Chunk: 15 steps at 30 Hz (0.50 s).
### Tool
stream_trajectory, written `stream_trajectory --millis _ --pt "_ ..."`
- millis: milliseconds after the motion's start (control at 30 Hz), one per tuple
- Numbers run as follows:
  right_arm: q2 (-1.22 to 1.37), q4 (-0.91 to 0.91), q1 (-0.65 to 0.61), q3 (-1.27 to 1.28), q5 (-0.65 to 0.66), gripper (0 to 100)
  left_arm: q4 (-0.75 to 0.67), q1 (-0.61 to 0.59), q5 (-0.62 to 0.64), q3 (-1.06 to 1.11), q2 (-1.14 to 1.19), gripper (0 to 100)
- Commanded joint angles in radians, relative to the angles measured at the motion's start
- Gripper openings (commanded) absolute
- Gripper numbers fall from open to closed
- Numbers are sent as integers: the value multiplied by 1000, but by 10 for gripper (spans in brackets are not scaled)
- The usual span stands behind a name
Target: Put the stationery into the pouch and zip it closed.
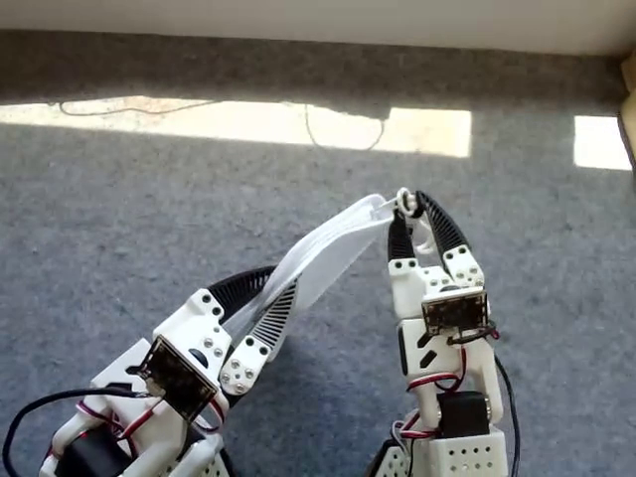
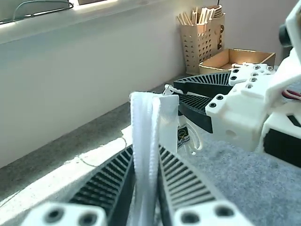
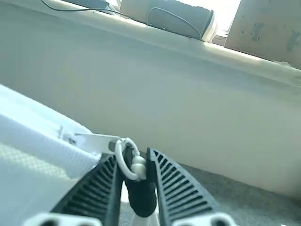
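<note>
A white mesh pouch (image 1: 323, 260) hangs stretched in the air between my two grippers, above the grey mat. My left gripper (image 1: 270, 290) is shut on the pouch's lower end; in the left wrist view its black ribbed fingers (image 2: 106, 181) clamp the pouch's white edge (image 2: 143, 141). My right gripper (image 1: 409, 211) is shut on the zipper pull (image 1: 403, 201) at the pouch's far end. In the right wrist view the pull's ring and black tab (image 3: 134, 174) sit between the right gripper (image 3: 132, 157) fingers, with the pouch (image 3: 33, 150) running off to one side.
A grey mat (image 1: 119, 229) covers the table, with sunlit patches and a thin cable (image 1: 308, 124) along the back. Beyond the arms stand a perforated holder of wooden sticks (image 2: 201, 33) and an open cardboard box (image 2: 235, 59). A pale wall (image 3: 155, 84) rises behind.
</note>
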Motion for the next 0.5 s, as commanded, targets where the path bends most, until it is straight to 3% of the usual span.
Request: stream_trajectory --millis 0,233,467 --pt "13 -13 79 5 15 5 31 -18 8 -108 -18 4" --pt "12 -13 127 5 15 5 29 -117 8 -116 -18 4" --pt "12 -12 142 8 15 5 29 -125 8 -117 -18 4"
